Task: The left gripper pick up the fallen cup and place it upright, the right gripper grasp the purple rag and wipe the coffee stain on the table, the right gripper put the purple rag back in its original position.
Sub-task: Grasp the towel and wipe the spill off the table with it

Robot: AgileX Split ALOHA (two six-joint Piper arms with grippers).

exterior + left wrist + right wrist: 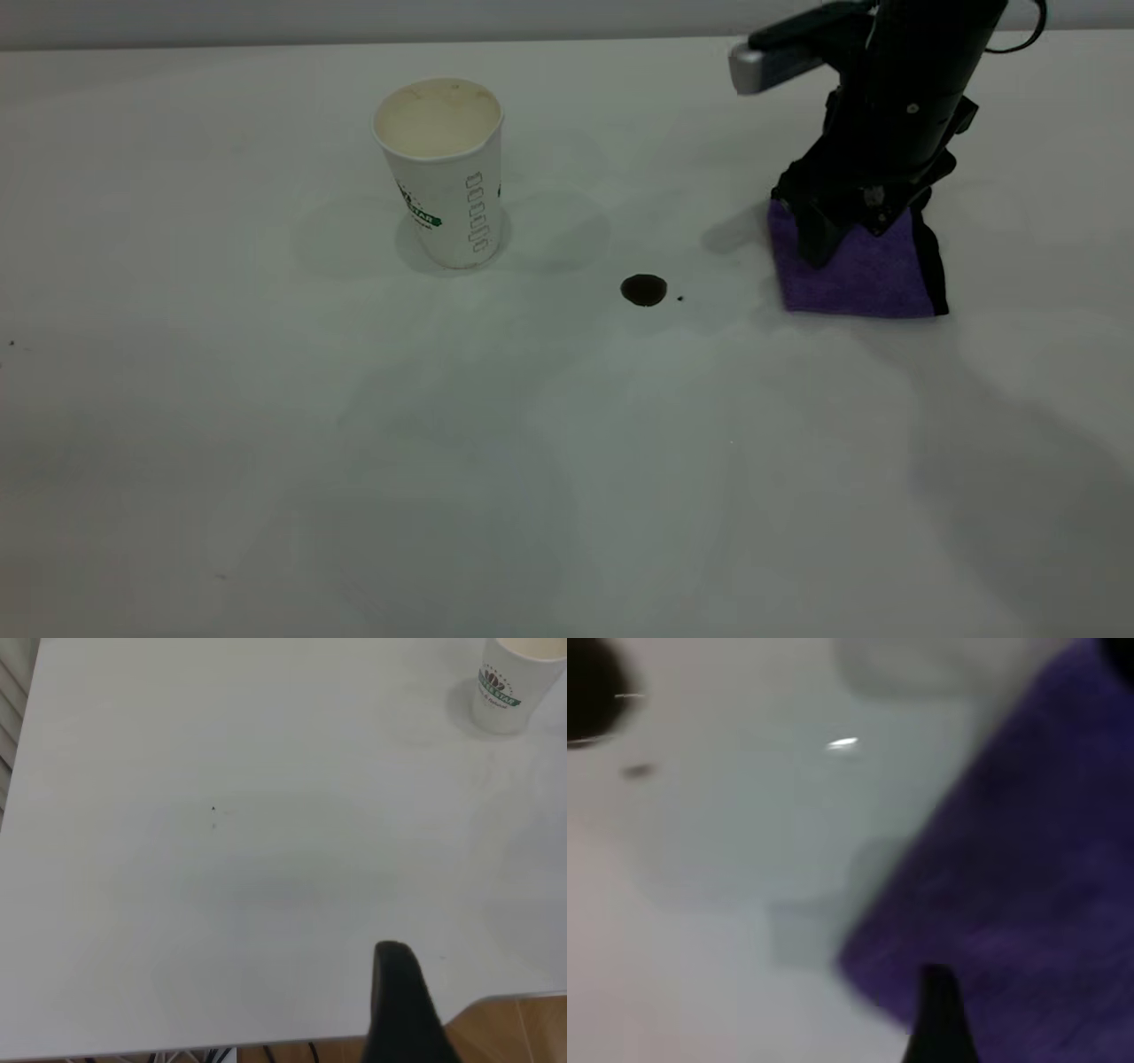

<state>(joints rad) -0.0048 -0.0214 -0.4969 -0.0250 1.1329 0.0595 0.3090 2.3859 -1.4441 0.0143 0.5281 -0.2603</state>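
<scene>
While exterior view hides it, left hand [403,1010] shows wrist-side

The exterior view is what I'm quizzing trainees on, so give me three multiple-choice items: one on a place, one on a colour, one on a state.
1. Where is the coffee stain?
A. between paper cup and rag
B. inside the cup
C. under the rag

2. What colour is the rag?
A. green
B. purple
C. yellow

3. How is the paper cup?
A. on its side
B. upside down
C. upright

Answers:
1 A, the blot lies on bare table between them.
2 B, purple cloth under the right gripper.
3 C, its cream mouth faces up.
</scene>
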